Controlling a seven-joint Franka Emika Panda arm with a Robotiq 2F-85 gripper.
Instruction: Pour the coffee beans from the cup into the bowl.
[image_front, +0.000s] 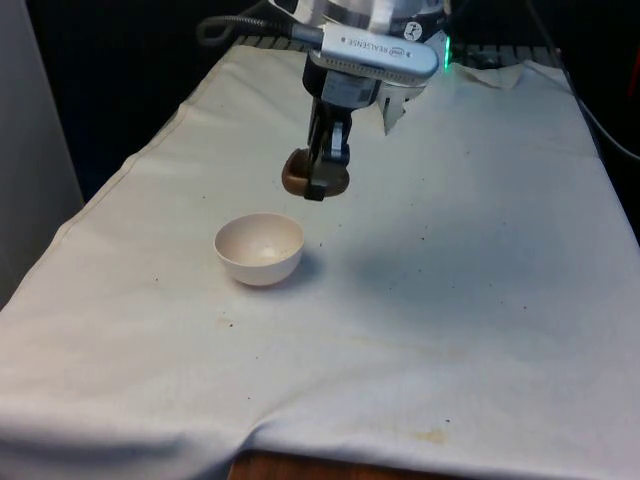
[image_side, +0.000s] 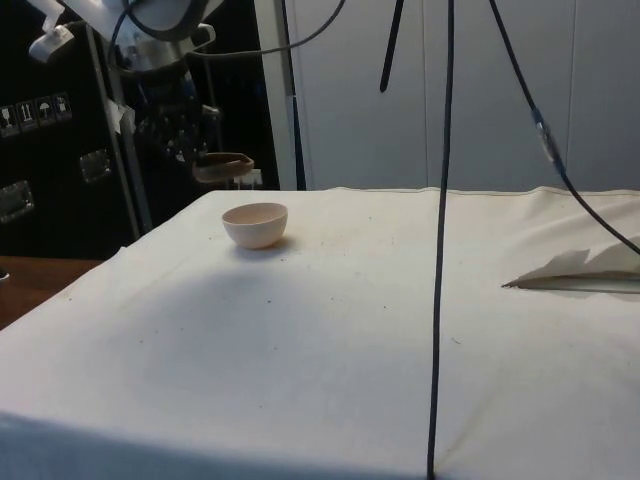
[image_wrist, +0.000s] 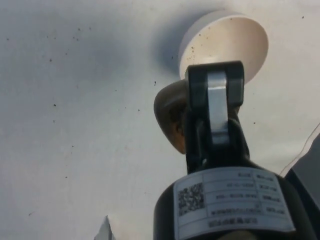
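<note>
**Above the bowl: cup held in the air**

Near the upper middle of the front frame I see my end effector (image_front: 318, 172) raised off the table (image_front: 470, 300), its fingers clamped on the rim of a small brown cup (image_front: 298, 176). I read the cup as hanging clear of the white cloth, higher than the bowl and a little toward the front view's right. From the side camera the cup (image_side: 222, 166) sits roughly level, mouth upward, at upper left of that frame. Through the wrist camera one finger (image_wrist: 217, 107) crosses the cup's (image_wrist: 170, 112) wall. I cannot tell what is inside it. A pale cream bowl (image_front: 259, 248) stands upright on the cloth, left of centre. Dark specks dot the cloth around it.
</note>
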